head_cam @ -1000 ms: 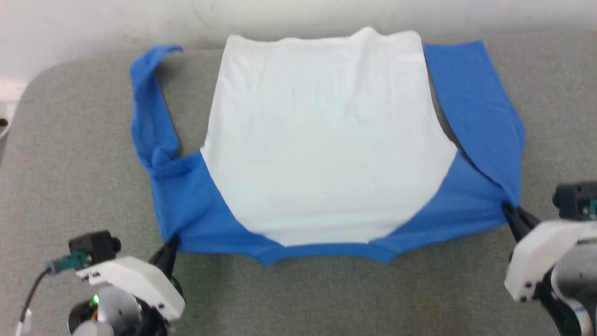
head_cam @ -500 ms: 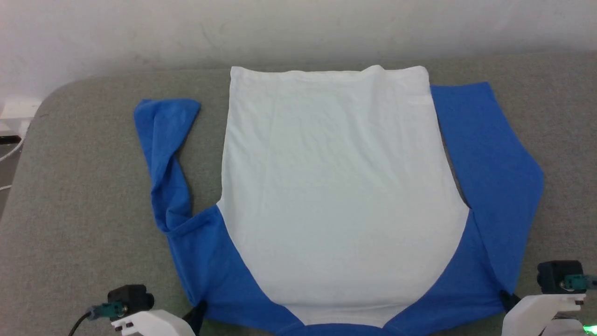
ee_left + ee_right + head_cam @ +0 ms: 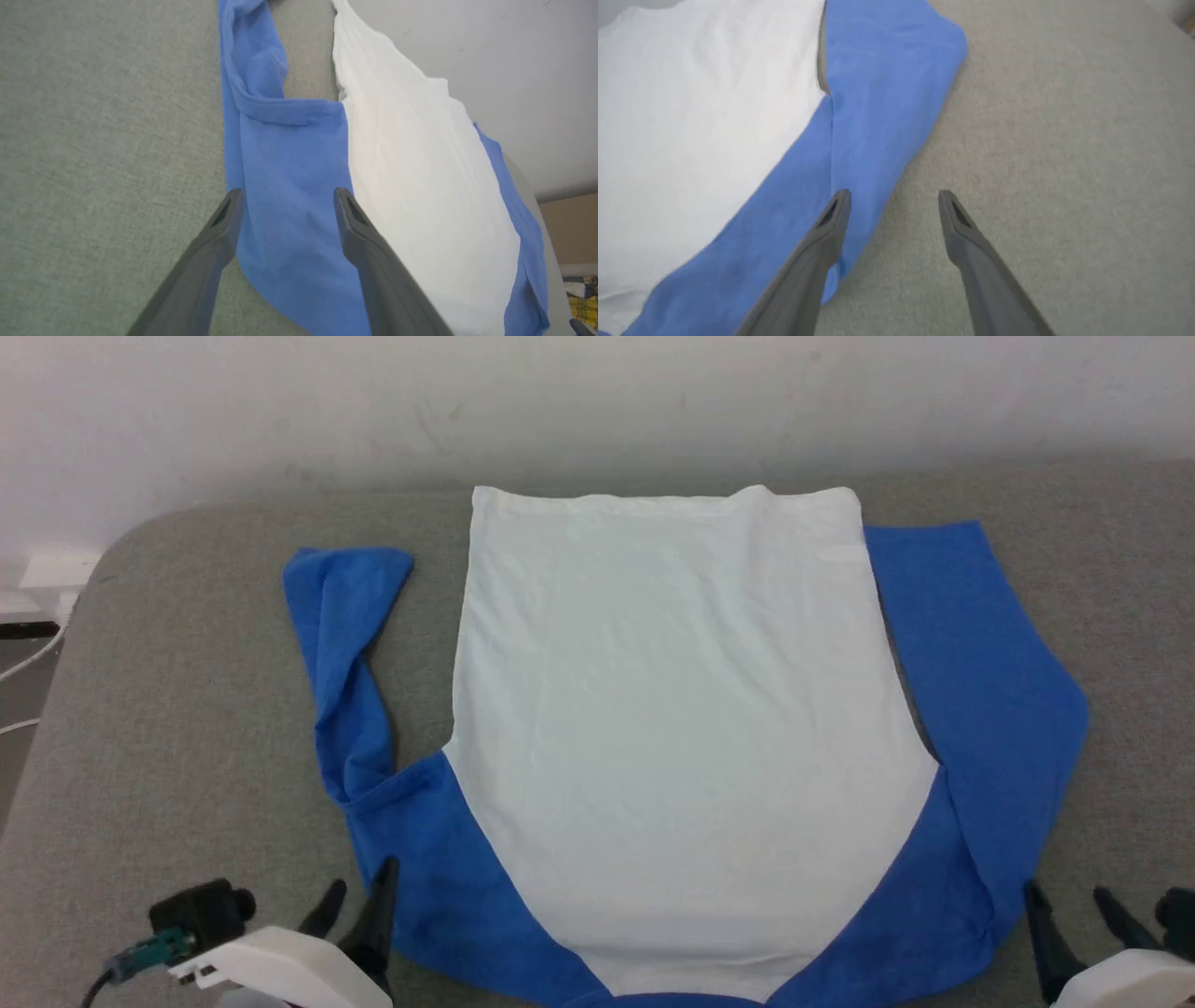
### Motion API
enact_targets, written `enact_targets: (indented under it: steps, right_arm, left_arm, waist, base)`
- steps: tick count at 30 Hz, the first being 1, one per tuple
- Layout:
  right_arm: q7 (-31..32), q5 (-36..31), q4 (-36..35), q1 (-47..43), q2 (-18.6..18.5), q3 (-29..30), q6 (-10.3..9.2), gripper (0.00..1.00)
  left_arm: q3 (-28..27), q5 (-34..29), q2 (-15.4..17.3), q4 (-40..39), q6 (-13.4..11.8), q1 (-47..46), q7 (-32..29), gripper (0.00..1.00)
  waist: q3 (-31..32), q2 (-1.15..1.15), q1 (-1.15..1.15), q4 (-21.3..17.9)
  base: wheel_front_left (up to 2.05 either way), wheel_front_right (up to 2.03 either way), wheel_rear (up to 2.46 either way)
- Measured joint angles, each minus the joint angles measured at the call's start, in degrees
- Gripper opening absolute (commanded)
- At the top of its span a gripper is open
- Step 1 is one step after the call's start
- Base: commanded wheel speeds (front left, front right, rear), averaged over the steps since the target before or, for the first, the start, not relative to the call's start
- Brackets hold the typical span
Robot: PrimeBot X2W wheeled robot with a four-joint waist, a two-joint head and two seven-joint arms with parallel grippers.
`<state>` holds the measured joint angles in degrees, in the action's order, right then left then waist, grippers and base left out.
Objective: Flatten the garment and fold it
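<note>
Trouble waits in the twisted left sleeve (image 3: pixel 345 672) of the garment (image 3: pixel 672 737): with left gripper (image 3: pixel 362 877) and right gripper (image 3: pixel 1066 891) both spread empty, we risk folding that twist in.

Smooth cloth garment (image 3: pixel 681 756), coarse woven surface (image 3: pixel 187 709)

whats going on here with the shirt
A two-armed robot is flattening a shirt on a grey cushion. Both jaws stand open at its near blue corners, holding nothing. The shirt lies mostly flat, but the sleeve on the robot's left is twisted.
</note>
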<state>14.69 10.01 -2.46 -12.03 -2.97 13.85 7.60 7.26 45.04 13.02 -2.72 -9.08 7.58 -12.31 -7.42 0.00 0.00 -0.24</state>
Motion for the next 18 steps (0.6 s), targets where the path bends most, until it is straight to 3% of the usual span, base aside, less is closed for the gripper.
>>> enact_targets:
  steps: [6, 11, 18]
  right_arm:
    - [-7.95, 0.29, -3.31, 3.03, -0.03, -0.35, 0.00, 1.00]
    - [-13.68, -0.46, -4.04, 6.90, -0.02, -3.97, 0.00, 1.00]
    - [-18.02, -2.34, -5.87, 13.84, 0.03, -9.46, 0.00, 1.00]
  left_arm:
    - [-4.56, -1.42, 0.55, -2.35, -0.13, -2.99, 6.76, 1.00]
    - [-6.34, -3.52, 2.96, 1.40, 0.55, -11.93, 10.39, 1.00]
    - [-3.96, -11.52, 14.55, 7.25, 4.09, -27.53, 6.72, 1.00]
  waist:
    - [-0.29, 0.00, 0.00, -0.30]
    - [-2.44, 0.00, 0.00, -0.63]
    - [-8.22, 0.00, 0.01, -1.87]
  base:
    - [0.00, 0.00, 0.00]
    - [0.00, 0.00, 0.00]
    - [0.00, 0.00, 0.00]
